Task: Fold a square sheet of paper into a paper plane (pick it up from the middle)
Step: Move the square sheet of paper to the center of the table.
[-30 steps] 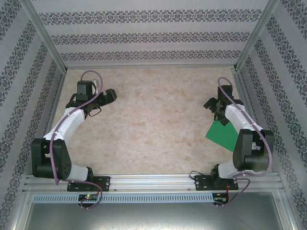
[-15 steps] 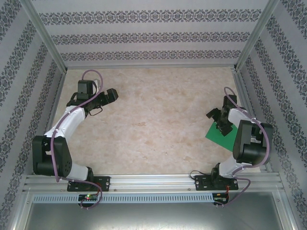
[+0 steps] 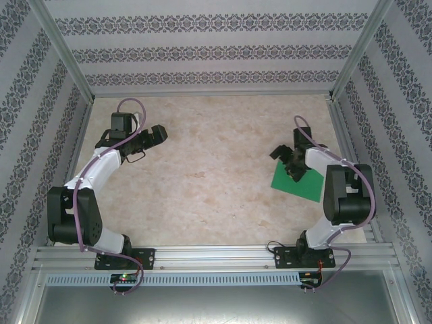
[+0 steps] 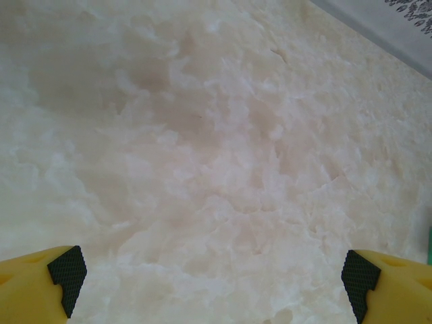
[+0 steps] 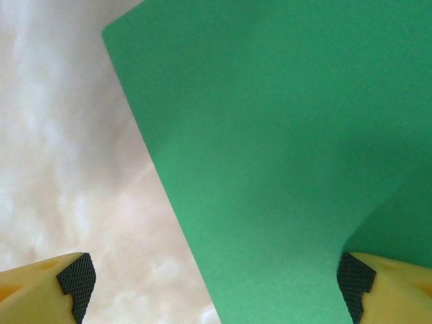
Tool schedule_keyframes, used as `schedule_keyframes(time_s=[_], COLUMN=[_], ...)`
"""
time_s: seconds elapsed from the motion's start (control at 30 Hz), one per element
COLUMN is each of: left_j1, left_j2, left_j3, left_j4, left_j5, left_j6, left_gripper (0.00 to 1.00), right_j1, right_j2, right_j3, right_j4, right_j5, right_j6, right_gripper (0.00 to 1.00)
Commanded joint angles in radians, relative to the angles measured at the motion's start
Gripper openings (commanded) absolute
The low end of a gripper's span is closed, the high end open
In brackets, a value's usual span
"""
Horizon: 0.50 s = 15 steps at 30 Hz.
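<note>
The square sheet of paper (image 3: pixel 304 185) is bright green and lies flat on the marbled table at the right, with the right arm over part of it. In the right wrist view the sheet (image 5: pixel 283 135) covers the right side, its left edge running diagonally between the fingers. My right gripper (image 3: pixel 287 162) (image 5: pixel 214 287) is open and low over that edge, one fingertip (image 5: pixel 354 283) above the paper and the other (image 5: pixel 74 277) above bare table. My left gripper (image 3: pixel 156 133) (image 4: pixel 212 277) is open over bare table at the far left, nothing between its fingers.
Patterned walls with metal posts (image 3: pixel 64 54) enclose the table on three sides. The arm bases sit on a rail (image 3: pixel 216 255) along the near edge. A sliver of green (image 4: pixel 430 244) shows at the right edge of the left wrist view.
The right arm swung left and toward the table's middle, and the green sheet now lies further left than before. The left arm has barely moved.
</note>
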State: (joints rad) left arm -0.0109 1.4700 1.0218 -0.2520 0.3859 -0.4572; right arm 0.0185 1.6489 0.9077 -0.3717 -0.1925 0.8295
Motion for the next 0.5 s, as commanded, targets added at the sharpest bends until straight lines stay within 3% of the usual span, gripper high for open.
schedule_keyframes(time_s=[0.0, 0.47], left_j1=[0.014, 0.013], left_j2=[0.009, 0.01], left_j3=[0.031, 0.025], left_j4=[-0.028, -0.027], left_j5=[0.011, 0.023], left_j6=[-0.015, -0.024], left_gripper=[1.0, 1.0], right_j1=[0.084, 0.382], right_j2=[0.015, 0.196], right_j3=[0.028, 0.133], right_j4=[-0.061, 0.024], right_j5=[-0.032, -0.075], right_j6=[0.056, 0.196], right_gripper=[0.95, 0.95])
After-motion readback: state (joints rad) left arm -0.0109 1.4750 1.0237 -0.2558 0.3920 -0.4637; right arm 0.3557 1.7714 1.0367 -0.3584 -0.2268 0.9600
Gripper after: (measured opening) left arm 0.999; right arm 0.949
